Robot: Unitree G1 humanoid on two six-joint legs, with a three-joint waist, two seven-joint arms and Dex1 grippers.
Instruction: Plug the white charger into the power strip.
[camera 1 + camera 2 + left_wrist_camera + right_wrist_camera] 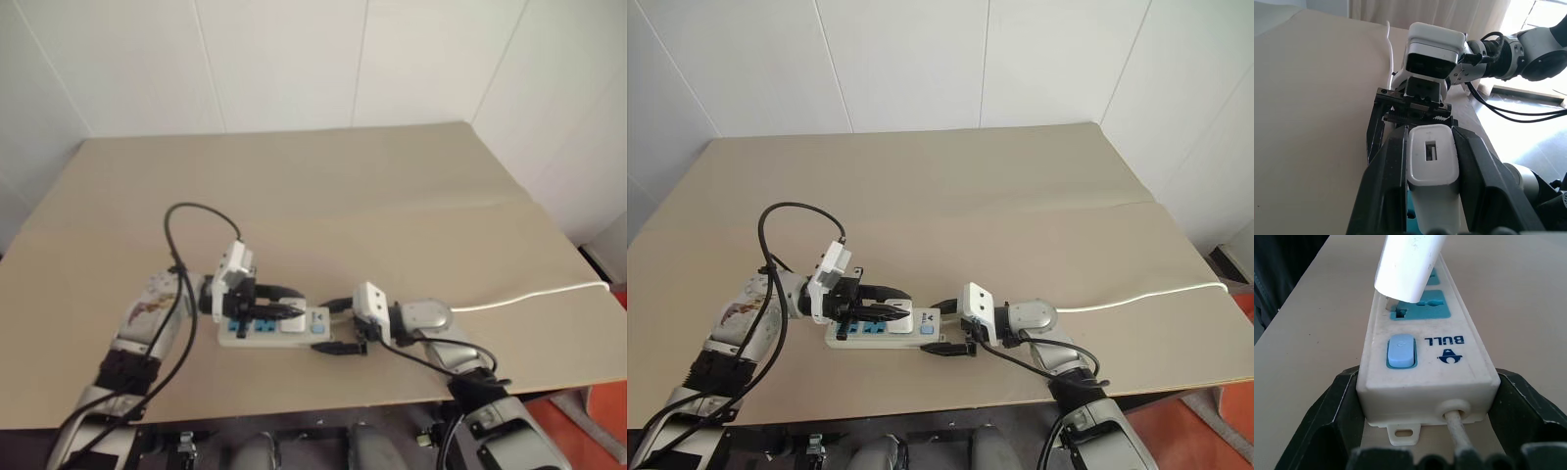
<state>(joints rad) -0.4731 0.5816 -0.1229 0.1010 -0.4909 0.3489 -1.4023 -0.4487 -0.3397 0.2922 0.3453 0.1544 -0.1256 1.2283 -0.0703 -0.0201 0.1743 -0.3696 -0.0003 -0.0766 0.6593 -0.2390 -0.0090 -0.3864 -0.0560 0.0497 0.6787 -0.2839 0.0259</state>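
- Charger, a small white rounded plastic block [1433, 157], sits clamped between the left gripper's [890, 311] closed black fingers, tilted over the blue socket nearest the switch.
- Long white power strip [1425, 367] lies near the table's [392, 196] near edge, its cable end pinched between the right gripper's [945, 326] jaws.
- Prongs look still outside the socket; seating appears unfinished.

the white charger [1408, 265] is cut off by the right wrist view's upper edge, and its prongs are still above the power strip [1425, 363]. the far sockets lie behind it. the strip's white cable [529, 294] leaves the frame at the bottom edge.
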